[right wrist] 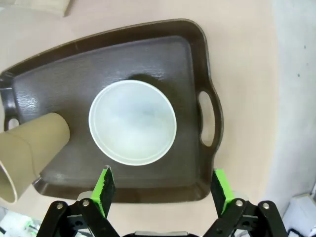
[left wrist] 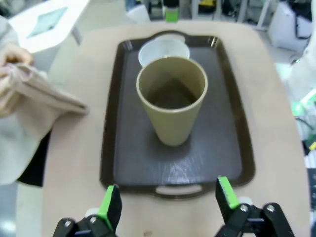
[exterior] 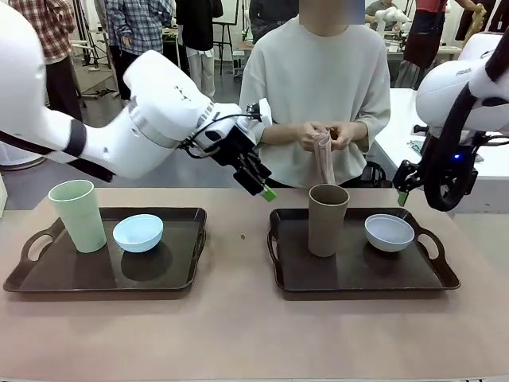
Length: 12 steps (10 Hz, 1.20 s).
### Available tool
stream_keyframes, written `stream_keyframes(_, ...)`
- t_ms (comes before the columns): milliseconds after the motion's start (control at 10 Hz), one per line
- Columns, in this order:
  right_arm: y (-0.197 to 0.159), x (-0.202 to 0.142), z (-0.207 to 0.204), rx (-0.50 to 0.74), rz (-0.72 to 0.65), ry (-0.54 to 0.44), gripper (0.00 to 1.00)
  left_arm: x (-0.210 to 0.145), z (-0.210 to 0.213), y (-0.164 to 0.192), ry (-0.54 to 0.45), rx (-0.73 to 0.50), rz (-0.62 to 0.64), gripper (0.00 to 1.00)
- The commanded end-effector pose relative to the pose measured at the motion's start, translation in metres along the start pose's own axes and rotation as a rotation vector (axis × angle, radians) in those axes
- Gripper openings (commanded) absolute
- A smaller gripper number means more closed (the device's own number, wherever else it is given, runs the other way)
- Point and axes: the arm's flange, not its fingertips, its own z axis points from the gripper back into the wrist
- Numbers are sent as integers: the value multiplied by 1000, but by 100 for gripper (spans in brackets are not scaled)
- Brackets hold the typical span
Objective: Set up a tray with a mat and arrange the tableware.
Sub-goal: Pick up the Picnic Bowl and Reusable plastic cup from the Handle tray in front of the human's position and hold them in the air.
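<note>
Across the beige table (exterior: 238, 334), my left gripper (left wrist: 168, 197) gapes wide, the tumbler (left wrist: 172, 98) upright dead ahead of it on the tray (left wrist: 224, 128); my right gripper (right wrist: 162, 185), jaws apart too, hangs above the bowl (right wrist: 132, 122).

- Taupe tumbler (exterior: 328, 220) stands upright; tray (exterior: 350, 274) floor before it is bare.
- Greyish-white bowl (exterior: 389, 231) blocks its right.
- Left of it, bare tray floor.

Taupe-brown tumbler (left wrist: 171, 101) stands upright on dark tray (left wrist: 217, 148), a greyish-white bowl (left wrist: 159, 47) seemingly just behind.
</note>
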Motion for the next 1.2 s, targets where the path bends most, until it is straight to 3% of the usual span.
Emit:
stream_keyframes(0, -1, 9, 5, 33, -49, 11, 100, -4, -10, 5, -86, -31, -12, 100)
stream_keyframes(100, 0, 0, 0, 0, 0, 0, 100, 1, 0, -6, -74, -27, -90, 100)
stream_keyframes(200, 0, 0, 0, 0, 0, 0, 100, 0, -11, 2, -28, -18, -2, 100)
stream_keyframes(400, -1, 4, 0, 5, -5, 2, 100, 0, -11, 2, -28, -18, -2, 100)
stream_keyframes(600, 2, 18, -16, 35, 18, 23, 100, -5, -20, 6, -85, -57, -67, 100)
stream_keyframes(1100, -4, 25, -54, 31, 39, 65, 100, -37, -52, 16, -158, -128, -61, 100)
